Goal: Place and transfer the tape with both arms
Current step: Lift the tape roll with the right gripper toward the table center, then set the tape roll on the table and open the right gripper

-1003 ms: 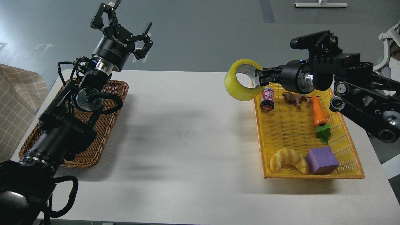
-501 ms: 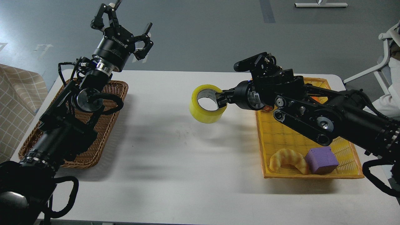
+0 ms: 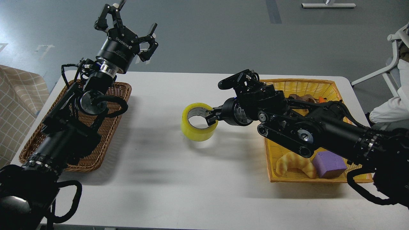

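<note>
The right gripper is clamped on the tape low over mid-worktop, its core hole facing upward, while the left gripper, fingers spread, hangs well apart near the far-left corner.

I count one tape roll held just above the white table, two baskets either side of it, brown wicker to its left and yellow to its right, and two arms, each with one gripper: left gripper, right gripper. In the yellow basket, near corner: one croissant and one purple block. At its far end, behind my right arm, one brown item and one orange item show in part; too hidden to count further.
</note>
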Controlling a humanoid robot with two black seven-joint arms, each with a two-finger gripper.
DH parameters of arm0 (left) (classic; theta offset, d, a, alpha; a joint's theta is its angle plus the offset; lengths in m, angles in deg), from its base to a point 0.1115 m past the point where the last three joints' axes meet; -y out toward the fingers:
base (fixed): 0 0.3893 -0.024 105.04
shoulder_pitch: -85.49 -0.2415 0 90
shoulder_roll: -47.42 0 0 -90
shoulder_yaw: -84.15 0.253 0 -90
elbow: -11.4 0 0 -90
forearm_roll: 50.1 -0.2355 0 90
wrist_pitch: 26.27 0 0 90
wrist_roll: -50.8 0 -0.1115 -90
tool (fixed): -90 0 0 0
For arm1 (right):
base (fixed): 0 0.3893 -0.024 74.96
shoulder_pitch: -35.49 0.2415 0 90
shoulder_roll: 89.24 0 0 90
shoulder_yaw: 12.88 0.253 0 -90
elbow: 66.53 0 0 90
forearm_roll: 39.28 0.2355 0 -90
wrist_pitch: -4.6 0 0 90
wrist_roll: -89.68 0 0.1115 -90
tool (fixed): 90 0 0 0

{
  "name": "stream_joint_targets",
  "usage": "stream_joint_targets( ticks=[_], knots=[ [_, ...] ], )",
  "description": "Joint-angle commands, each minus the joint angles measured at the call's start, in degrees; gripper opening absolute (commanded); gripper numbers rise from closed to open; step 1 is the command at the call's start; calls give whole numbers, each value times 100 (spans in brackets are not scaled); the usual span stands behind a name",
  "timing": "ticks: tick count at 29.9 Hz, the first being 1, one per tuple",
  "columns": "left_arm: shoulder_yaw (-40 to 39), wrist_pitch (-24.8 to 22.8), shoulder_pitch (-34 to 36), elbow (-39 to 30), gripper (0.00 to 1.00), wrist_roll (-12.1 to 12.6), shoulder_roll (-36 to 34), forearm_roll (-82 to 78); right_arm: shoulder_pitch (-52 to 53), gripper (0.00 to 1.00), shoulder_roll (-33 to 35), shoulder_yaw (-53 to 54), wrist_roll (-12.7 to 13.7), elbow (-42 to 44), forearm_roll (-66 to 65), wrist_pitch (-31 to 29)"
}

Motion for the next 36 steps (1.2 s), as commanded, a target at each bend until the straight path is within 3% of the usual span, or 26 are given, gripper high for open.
stream_joint_targets(
  ticks=[1,18,29,36],
  knots=[
    [0,0,-2,-4,98,0,-5,7,-80,8,-66,-64,-1,33,-2,0],
    [9,0,-2,-4,98,9,-5,7,-115,10,-93,-196,-1,183,-11,0],
    [9,0,-2,-4,98,9,-14,7,-115,21,-93,-214,-10,201,-2,0],
    [9,0,-2,-4,98,-9,-23,7,-168,21,-93,-223,-10,288,-11,0]
  ],
)
